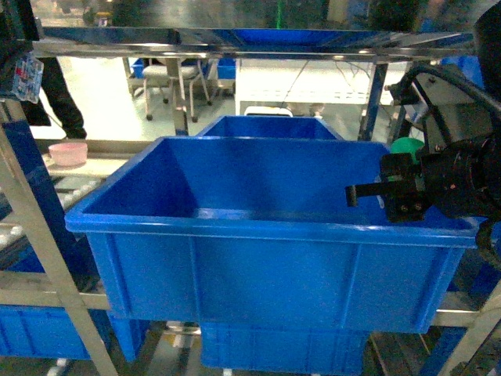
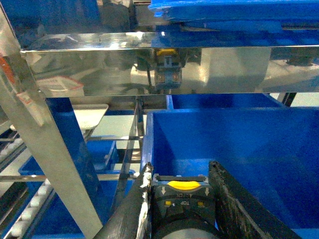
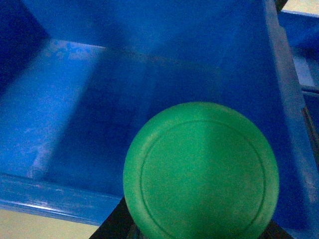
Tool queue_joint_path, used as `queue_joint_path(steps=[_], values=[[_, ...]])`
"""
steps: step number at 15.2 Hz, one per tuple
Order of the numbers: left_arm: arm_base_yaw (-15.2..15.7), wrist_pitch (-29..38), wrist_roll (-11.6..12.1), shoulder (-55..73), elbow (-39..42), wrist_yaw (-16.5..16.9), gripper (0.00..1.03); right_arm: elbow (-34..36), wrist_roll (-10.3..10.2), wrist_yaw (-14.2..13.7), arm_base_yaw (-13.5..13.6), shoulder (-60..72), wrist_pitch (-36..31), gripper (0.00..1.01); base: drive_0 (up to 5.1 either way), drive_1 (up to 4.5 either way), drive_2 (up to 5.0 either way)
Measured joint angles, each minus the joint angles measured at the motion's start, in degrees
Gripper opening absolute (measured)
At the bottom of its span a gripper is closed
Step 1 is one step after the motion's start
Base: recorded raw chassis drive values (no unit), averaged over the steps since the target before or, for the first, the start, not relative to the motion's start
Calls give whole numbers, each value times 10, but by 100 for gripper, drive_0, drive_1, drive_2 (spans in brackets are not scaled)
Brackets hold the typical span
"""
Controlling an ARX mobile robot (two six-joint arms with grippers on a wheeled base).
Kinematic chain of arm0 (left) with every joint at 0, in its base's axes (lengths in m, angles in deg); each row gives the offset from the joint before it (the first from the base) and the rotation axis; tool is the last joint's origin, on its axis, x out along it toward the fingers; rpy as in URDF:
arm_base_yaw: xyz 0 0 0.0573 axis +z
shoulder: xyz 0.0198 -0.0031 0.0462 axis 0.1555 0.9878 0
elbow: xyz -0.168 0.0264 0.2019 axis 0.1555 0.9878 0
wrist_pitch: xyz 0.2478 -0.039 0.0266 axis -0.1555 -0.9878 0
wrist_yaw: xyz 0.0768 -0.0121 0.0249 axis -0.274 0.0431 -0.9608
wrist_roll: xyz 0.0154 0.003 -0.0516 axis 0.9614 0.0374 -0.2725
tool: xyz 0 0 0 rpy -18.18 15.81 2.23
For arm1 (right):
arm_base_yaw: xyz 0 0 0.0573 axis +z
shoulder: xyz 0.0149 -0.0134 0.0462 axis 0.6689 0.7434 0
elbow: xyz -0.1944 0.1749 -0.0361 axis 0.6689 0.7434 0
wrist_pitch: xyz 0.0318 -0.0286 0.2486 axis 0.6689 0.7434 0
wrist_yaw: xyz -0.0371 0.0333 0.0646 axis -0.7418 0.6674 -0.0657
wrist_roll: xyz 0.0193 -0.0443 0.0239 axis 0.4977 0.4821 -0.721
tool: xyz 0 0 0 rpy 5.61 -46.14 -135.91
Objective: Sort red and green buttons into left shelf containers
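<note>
Steel shelving (image 1: 47,258) of angled uprights and a polished crossbeam frames the scene, with a pale workshop floor, a stool and a standing person's dark trousers visible beyond. On the shelf level straight ahead sits a large rectangular bright-blue plastic bin (image 1: 266,235) with a thick rim and ribbed sides; a second blue bin (image 1: 266,125) stands just behind it, and more blue bins show on the level below. A small pink bowl (image 1: 68,152) rests on the roller track to the far left, well apart from the bins. Right gripper (image 1: 391,192), black, reaches in from the right edge of the head view and hangs at the near bin's right rim; a green cap shows just behind its knuckle. Right wrist view: the round green mushroom cap of a push-button switch (image 3: 201,169) fills the lower centre, seated between the finger bases, claw pinching it, poised over the bin's bare blue interior (image 3: 99,99) near its right wall. Left gripper (image 2: 182,174) not seen in the head view; in its wrist view two dark fingers (image 2: 227,199) are closed on a dark, yellow-marked object, pointing at the bin's left wall beside a steel upright. Red button not visible in any view.
</note>
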Motion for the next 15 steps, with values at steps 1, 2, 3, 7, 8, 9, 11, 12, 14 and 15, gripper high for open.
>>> queue_joint_path(steps=[1,2,3,7,8,9,11,12,14,15], values=[[0,0,0,0,0,0,28,-6,0,-7,0,8,11,27,0,0,0],[0,0,0,0,0,0,28,-16,-8,-14,0,13,32,27,0,0,0],[0,0,0,0,0,0,28,-25,-14,-22,1,17,39,27,0,0,0],[0,0,0,0,0,0,28,-50,-35,-37,3,20,83,27,0,0,0],[0,0,0,0,0,0,28,-50,-41,-39,3,20,87,27,0,0,0],[0,0,0,0,0,0,28,-50,-44,-41,3,20,83,27,0,0,0],[0,0,0,0,0,0,28,-50,-43,-54,3,19,63,27,0,0,0],[0,0,0,0,0,0,28,-49,-43,-53,3,19,63,27,0,0,0],[0,0,0,0,0,0,28,-48,-34,-61,3,19,43,29,0,0,0],[0,0,0,0,0,0,28,-47,-34,-62,0,19,37,41,0,0,0]])
